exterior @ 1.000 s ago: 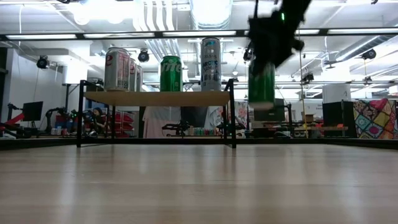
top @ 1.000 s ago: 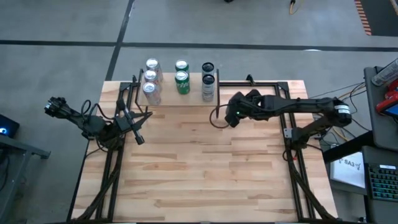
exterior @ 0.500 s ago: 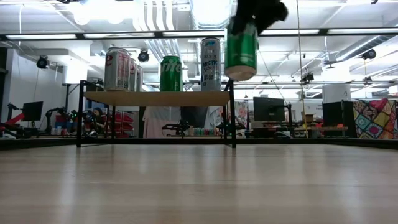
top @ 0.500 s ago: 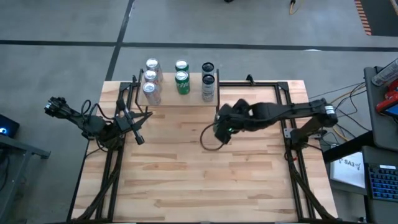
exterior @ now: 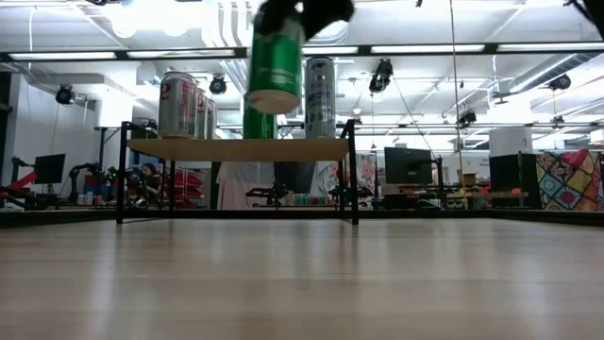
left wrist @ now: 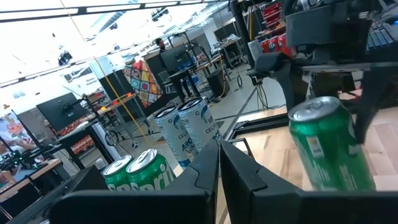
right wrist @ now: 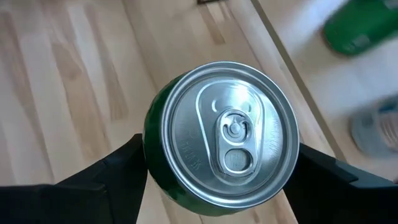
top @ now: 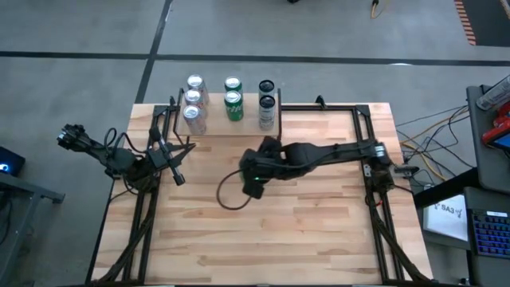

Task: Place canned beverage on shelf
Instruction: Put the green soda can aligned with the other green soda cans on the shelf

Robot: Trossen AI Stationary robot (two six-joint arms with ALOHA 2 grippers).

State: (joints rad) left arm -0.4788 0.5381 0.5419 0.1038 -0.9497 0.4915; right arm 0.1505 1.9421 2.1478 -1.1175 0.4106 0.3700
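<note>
I have the right gripper [top: 253,177] clamped on the green can [exterior: 275,59] — held aloft, near side of the shelf [exterior: 236,148]. Seven cans already stand there; this one is not yet placed. Left gripper [top: 177,165] waits closed, far left.
</note>
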